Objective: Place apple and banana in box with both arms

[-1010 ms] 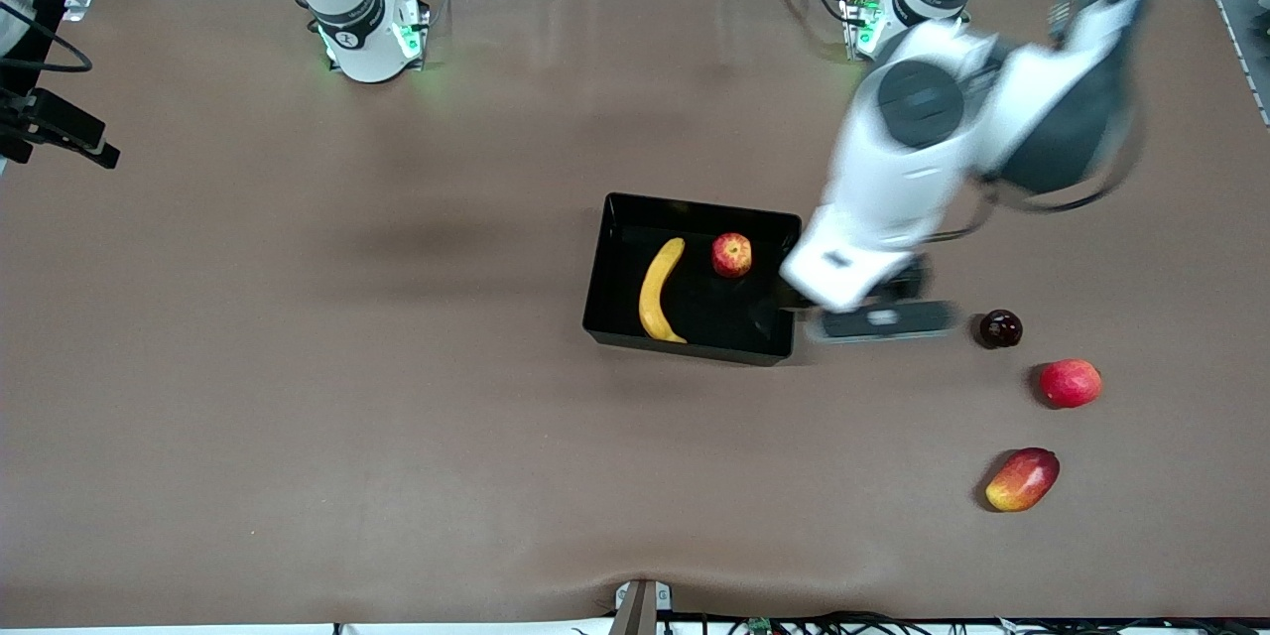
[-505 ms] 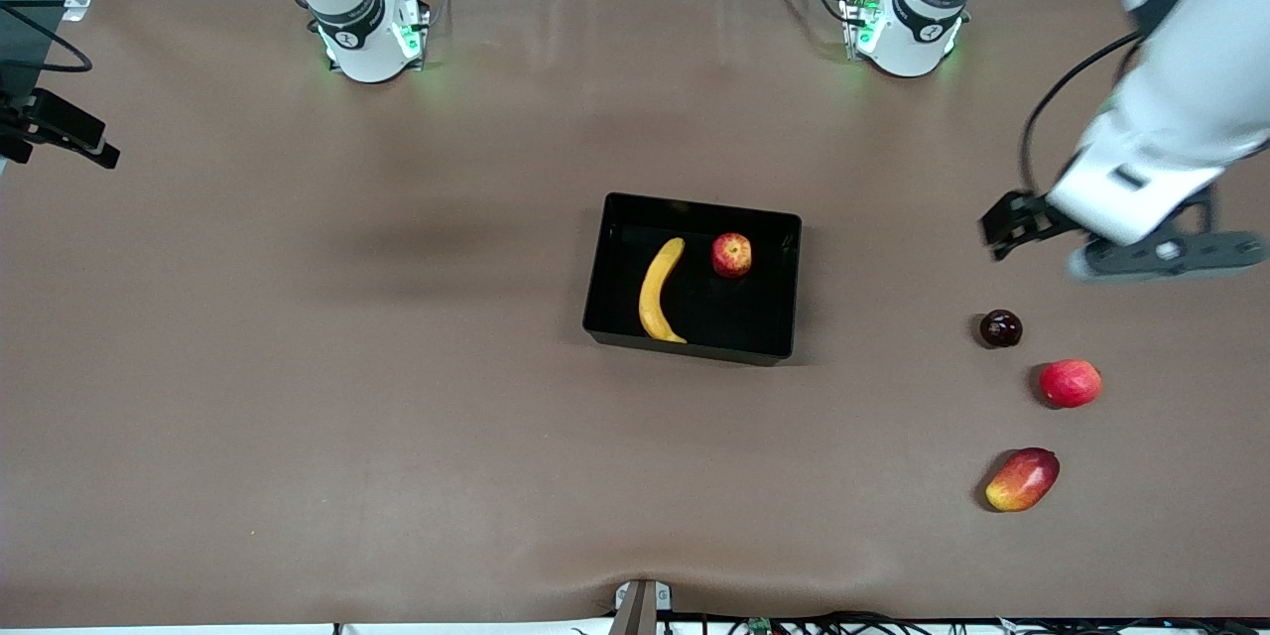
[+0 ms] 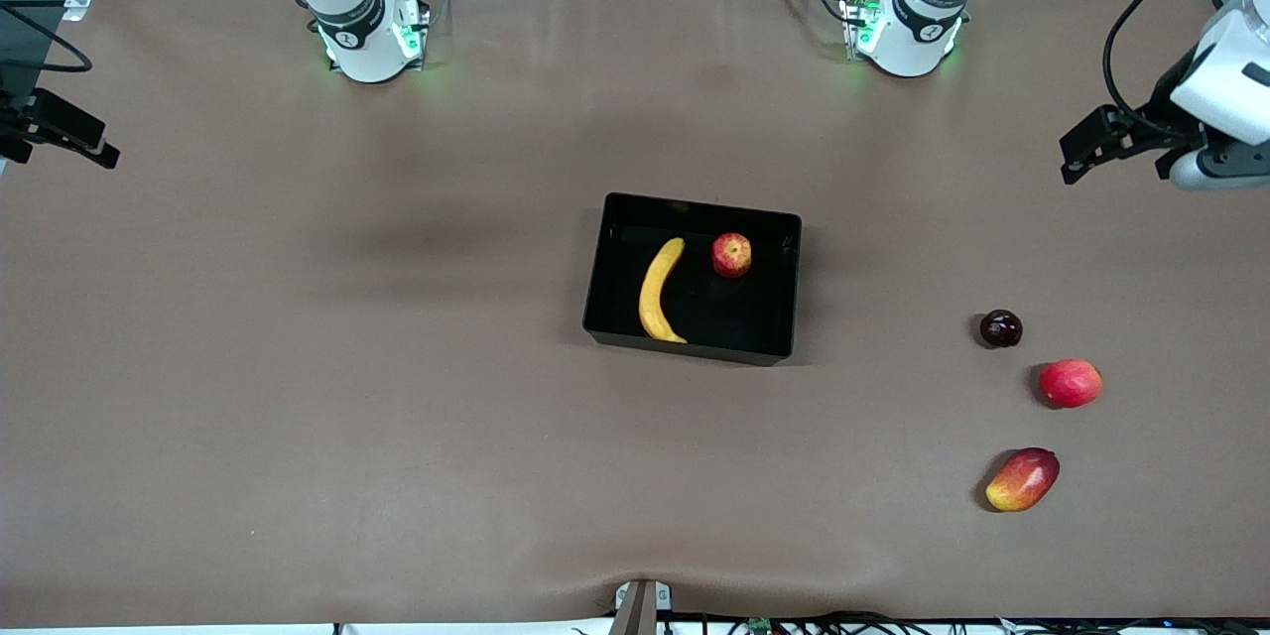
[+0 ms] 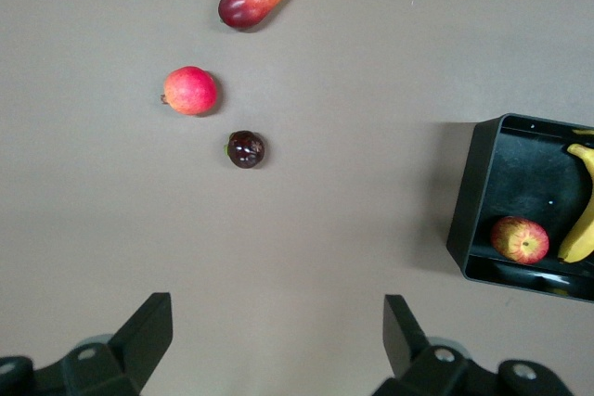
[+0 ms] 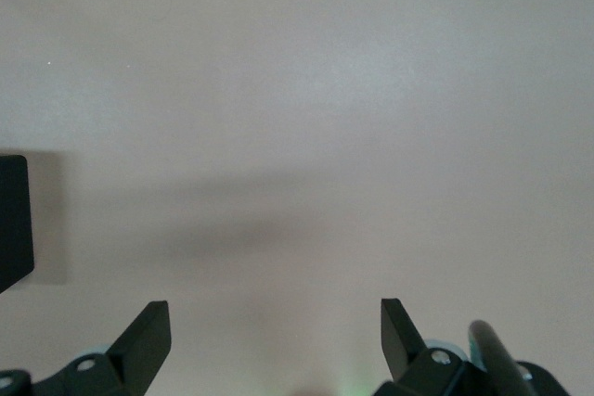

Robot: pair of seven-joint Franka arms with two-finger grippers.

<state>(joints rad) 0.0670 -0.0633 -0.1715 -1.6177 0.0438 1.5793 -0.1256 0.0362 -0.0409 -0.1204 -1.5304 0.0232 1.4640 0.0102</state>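
Observation:
The black box [image 3: 695, 203] sits mid-table. The yellow banana [image 3: 660, 290] and the small red apple [image 3: 731, 255] lie inside it, slightly apart. The left wrist view shows the box [image 4: 471, 201] with the apple [image 4: 521, 239] and the banana [image 4: 580, 220] in it. My left gripper [image 4: 278, 322] is open and empty, high over bare table at the left arm's end; its hand shows at the edge of the front view [image 3: 1212, 169]. My right gripper [image 5: 276, 322] is open and empty over bare table, with a corner of the box [image 5: 14, 220] in its view. It shows at the left edge of the front view.
A dark plum [image 3: 1000, 328], a pinkish-red round fruit [image 3: 1070, 383] and a red-yellow mango [image 3: 1022, 479] lie on the table toward the left arm's end, nearer to the front camera than the box. The left wrist view shows all three.
The left arm has swung away from beside the box toward the left arm's end of the table. The fruit in the box has not moved.

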